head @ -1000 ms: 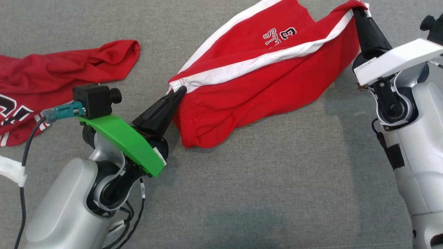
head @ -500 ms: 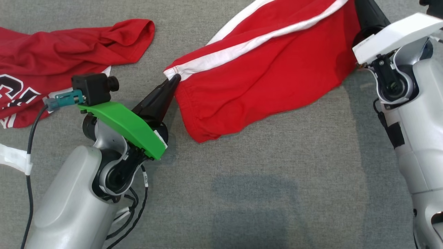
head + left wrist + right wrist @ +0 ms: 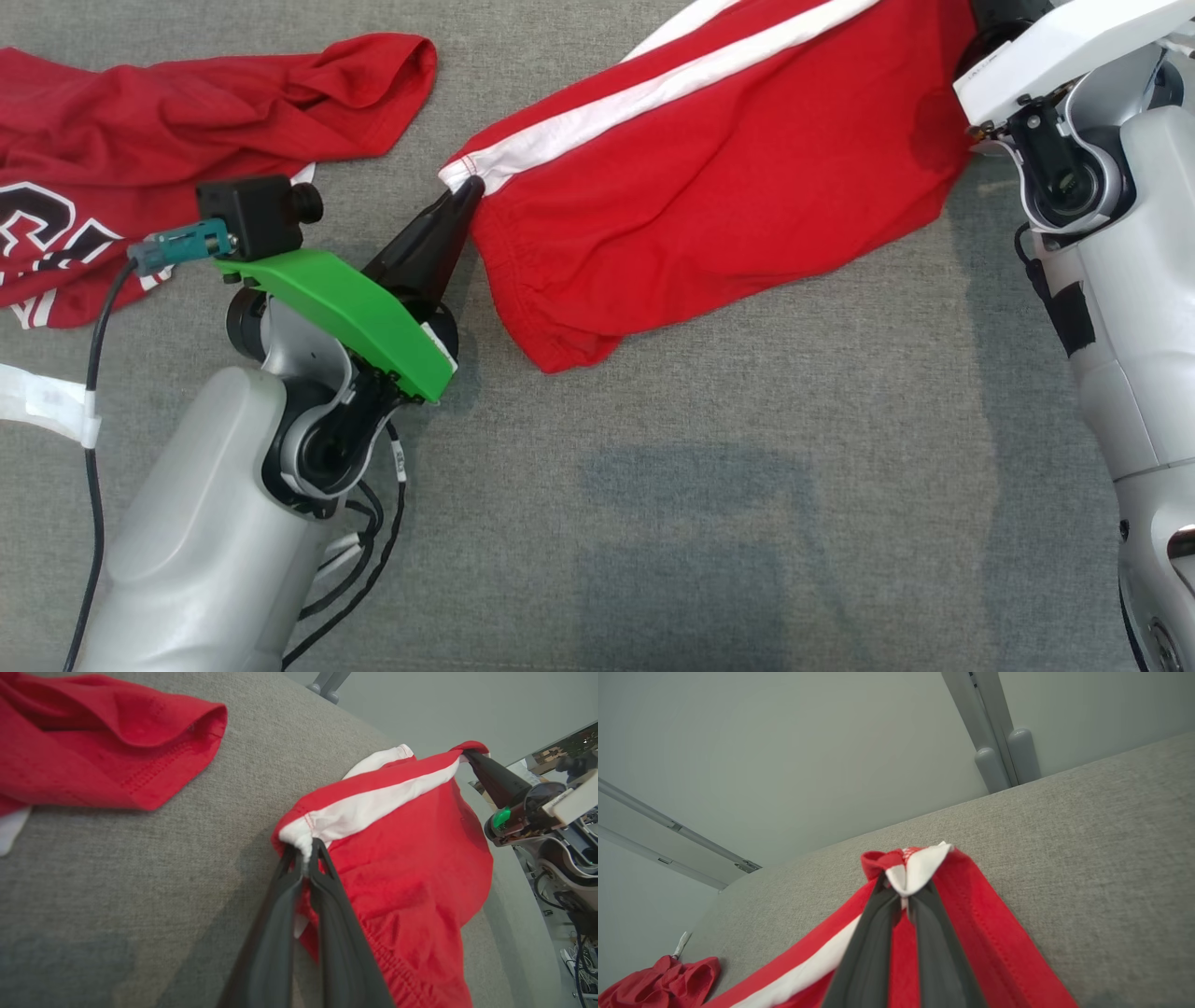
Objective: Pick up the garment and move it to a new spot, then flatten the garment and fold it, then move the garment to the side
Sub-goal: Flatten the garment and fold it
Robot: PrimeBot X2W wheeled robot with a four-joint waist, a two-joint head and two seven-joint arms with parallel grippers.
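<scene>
The garment (image 3: 709, 187) is a pair of red shorts with a white side stripe, stretched between my two grippers over the grey fabric surface (image 3: 747, 523). My left gripper (image 3: 470, 187) is shut on its white-striped corner, which also shows between the fingers of that gripper (image 3: 306, 851) in the left wrist view. My right gripper (image 3: 903, 891) is shut on the opposite red-and-white corner; in the left wrist view this gripper (image 3: 467, 756) shows at the far right. The shorts' elastic edge (image 3: 560, 350) droops below the line between the grippers.
A second red garment (image 3: 168, 121) with white lettering lies crumpled at the left, close to my left gripper. The grey surface ends at a far edge (image 3: 1017, 788) with a pale wall and a grey post (image 3: 994, 737) behind it.
The head view has shifted. Both grippers still hold their corners. The shorts have risen in the picture, and the left-held corner now sits nearer the other red garment's sleeve.
</scene>
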